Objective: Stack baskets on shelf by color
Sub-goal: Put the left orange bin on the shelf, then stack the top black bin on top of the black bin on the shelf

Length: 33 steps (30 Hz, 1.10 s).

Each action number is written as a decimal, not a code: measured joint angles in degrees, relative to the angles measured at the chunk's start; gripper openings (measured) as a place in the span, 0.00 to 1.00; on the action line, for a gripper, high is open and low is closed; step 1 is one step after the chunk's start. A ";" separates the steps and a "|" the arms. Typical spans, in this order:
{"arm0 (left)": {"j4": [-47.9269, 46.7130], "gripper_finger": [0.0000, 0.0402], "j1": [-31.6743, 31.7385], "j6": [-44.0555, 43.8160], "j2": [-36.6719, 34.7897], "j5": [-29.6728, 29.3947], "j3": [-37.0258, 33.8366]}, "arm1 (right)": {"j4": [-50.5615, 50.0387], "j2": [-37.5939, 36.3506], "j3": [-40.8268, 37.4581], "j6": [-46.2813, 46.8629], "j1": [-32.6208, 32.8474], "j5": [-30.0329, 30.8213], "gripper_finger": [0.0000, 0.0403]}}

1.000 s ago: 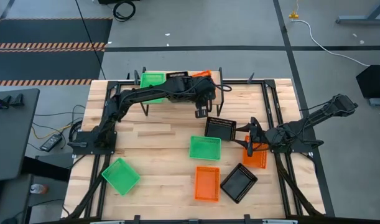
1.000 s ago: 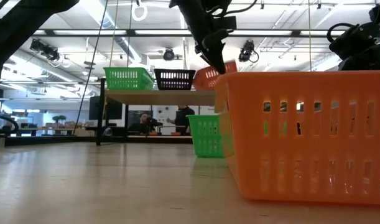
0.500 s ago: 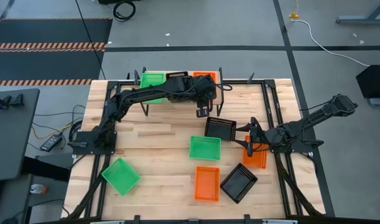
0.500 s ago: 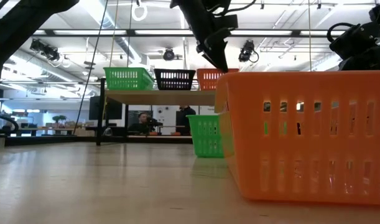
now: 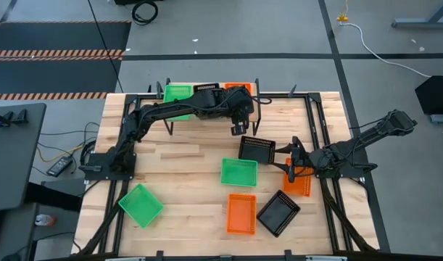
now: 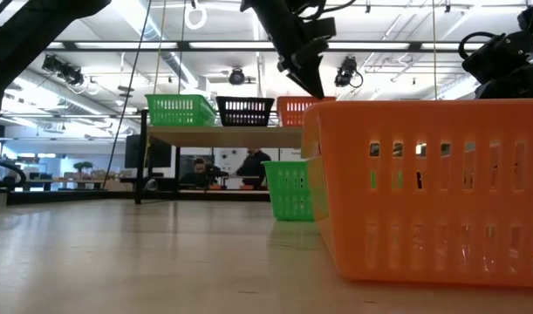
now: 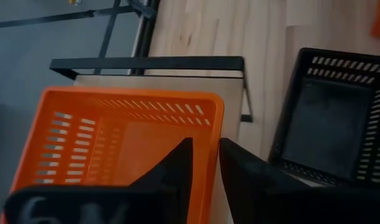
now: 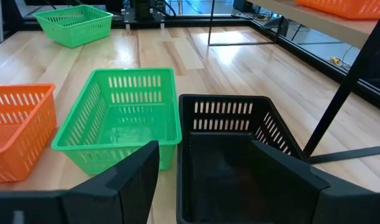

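The shelf (image 5: 206,98) stands at the upper centre of the high view and carries one basket per colour in a row: green basket (image 5: 178,92), black basket (image 5: 206,90), orange basket (image 5: 234,88). This row sets one base per colour, so each later basket has a matching stack to join.

The left claw (image 5: 238,127) hangs just in front of the shelf's orange end. In the left wrist view its fingers (image 7: 177,165) straddle the near wall of the orange basket with a gap showing, so the claw reads as parted, not clamped.

Six baskets lie on the desk (image 5: 185,159), in the lower half of the high view. The right claw (image 5: 292,156) sits at centre right with its fingers spread either side of a black desk basket (image 8: 236,155), placed, by judgement, for the next pick.
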 joint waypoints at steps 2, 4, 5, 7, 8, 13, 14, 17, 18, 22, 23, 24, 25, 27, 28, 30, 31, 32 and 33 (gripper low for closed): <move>0.28 0.21 0.01 0.01 0.00 -1.07 0.00 | 0.00 0.00 0.00 -0.04 0.01 0.00 0.64; 1.00 0.21 0.02 0.01 0.00 -1.28 0.00 | 0.00 0.00 0.00 -0.30 0.00 0.01 0.64; 1.33 0.20 0.02 0.01 0.00 -1.28 0.00 | 0.00 0.00 0.00 -0.45 0.00 0.00 0.64; 1.94 0.20 -0.32 0.01 0.00 -1.28 0.00 | 0.00 0.00 0.00 -0.48 0.00 0.01 0.64; 2.16 0.20 -0.50 0.01 0.00 -1.28 0.00 | 0.00 0.00 0.00 -0.54 0.00 0.00 0.64; 2.34 0.21 -2.34 0.00 -0.17 -1.26 0.00 | -0.03 0.00 0.00 -1.13 0.00 0.02 0.64; 2.36 0.21 -2.88 -0.01 -0.28 -1.28 0.00 | -0.05 0.00 0.00 -1.14 0.00 0.02 0.64; 1.74 0.21 -4.68 -0.13 -0.82 -1.26 0.02 | -0.33 0.00 -0.02 -1.14 0.00 0.00 0.64; 1.09 0.21 -5.41 -0.29 -1.02 -1.27 0.02 | -0.42 0.00 -0.02 -1.11 0.00 0.02 0.64; -3.25 0.20 -8.50 -1.43 -1.28 -1.20 0.12 | -0.49 0.00 -0.02 -1.06 0.00 0.02 0.64; -5.54 0.20 -9.19 -2.38 -1.23 -1.06 0.09 | -0.52 0.00 -0.02 -1.05 0.00 0.01 0.64; -7.71 0.20 -9.81 -3.38 -1.06 -0.79 0.09 | -0.51 0.00 -0.02 -1.03 0.02 0.01 0.64; -9.91 0.20 -10.44 -4.82 -0.77 -0.55 0.09 | -0.52 0.00 -0.02 -0.96 0.01 0.00 0.64; -14.89 0.21 -11.49 -8.31 -0.25 -0.42 0.07 | -0.48 0.00 -0.02 -0.92 0.02 0.00 0.64; -17.34 0.21 -11.83 -9.95 -0.15 -0.37 -0.04 | -0.42 0.00 -0.02 -0.86 0.00 0.00 0.64; -19.56 0.21 -12.49 -11.84 -0.20 0.70 -0.03 | -0.36 0.00 -0.02 0.23 0.00 0.01 0.64; -19.86 0.21 -12.83 -12.33 -0.28 2.12 0.01 | -0.28 0.00 -0.02 0.54 0.01 0.00 0.64; -19.80 0.21 -13.26 -12.58 -0.28 3.30 0.00 | -0.26 0.00 -0.02 0.84 0.01 -0.01 0.64; -19.17 0.21 -13.67 -12.66 -0.30 4.11 0.00 | -0.25 0.00 -0.02 1.29 0.00 -0.02 0.64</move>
